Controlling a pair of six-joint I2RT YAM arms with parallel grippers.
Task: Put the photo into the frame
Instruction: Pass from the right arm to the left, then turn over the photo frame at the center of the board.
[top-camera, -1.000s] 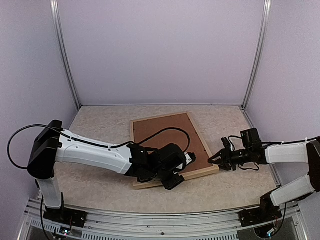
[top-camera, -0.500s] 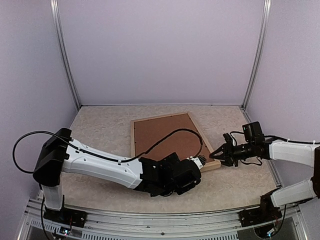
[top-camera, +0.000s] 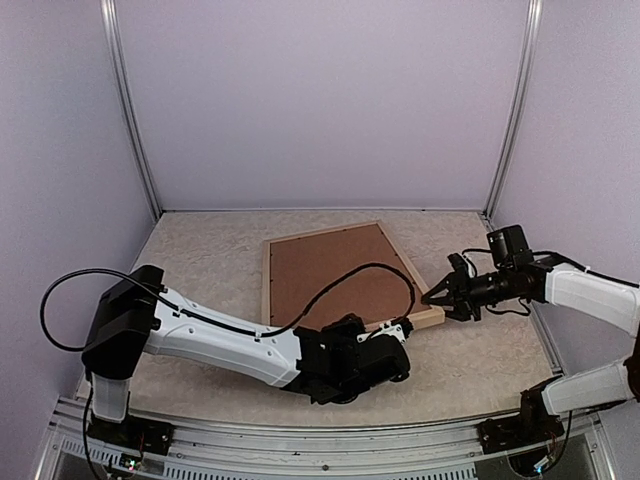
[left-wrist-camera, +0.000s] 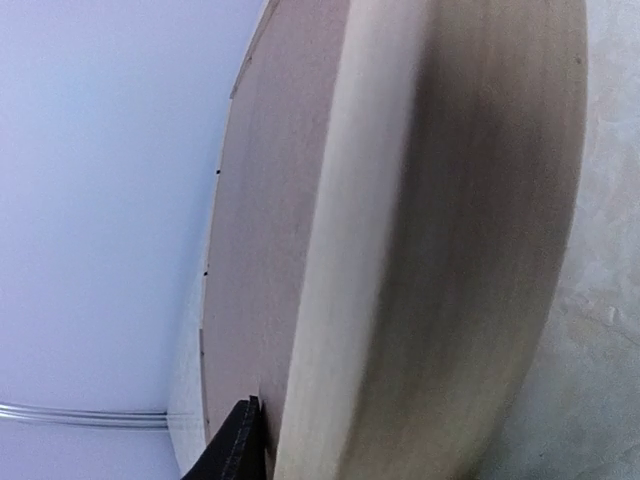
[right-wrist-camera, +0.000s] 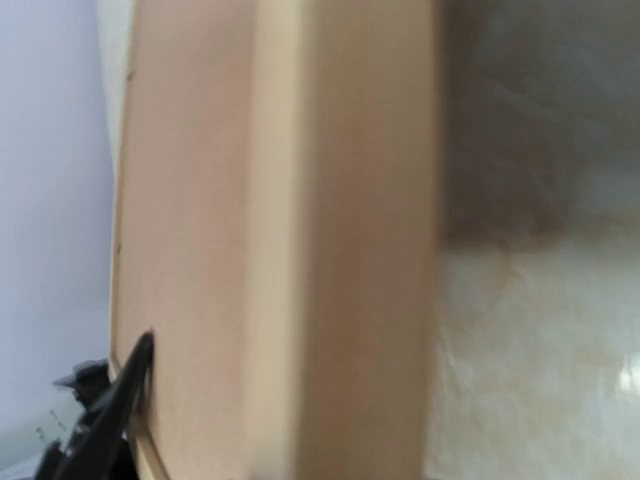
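Note:
The pale wood frame (top-camera: 320, 233) lies in the middle of the table with a brown backing board (top-camera: 320, 275) facing up. The photo is hidden. My left gripper (top-camera: 402, 328) is at the frame's near rail, close to its middle. In the left wrist view the rail (left-wrist-camera: 420, 250) fills the space between the jaws, and one dark finger (left-wrist-camera: 235, 450) rests against the board side. My right gripper (top-camera: 432, 297) holds the near right corner from the right. In the right wrist view the rail (right-wrist-camera: 350, 250) sits between the jaws, with one finger (right-wrist-camera: 125, 400) on the board side.
The left arm's black cable (top-camera: 375, 268) loops over the backing board. Lilac walls with metal posts (top-camera: 130, 120) (top-camera: 510, 110) close in the table on three sides. A metal rail (top-camera: 300, 450) with the arm bases runs along the near edge.
My left arm turned its gripper at the frame's near rail; its jaws opened wide, then closed on the rail. My right gripper lifted the corner up, and the frame's near edge shifted with it.

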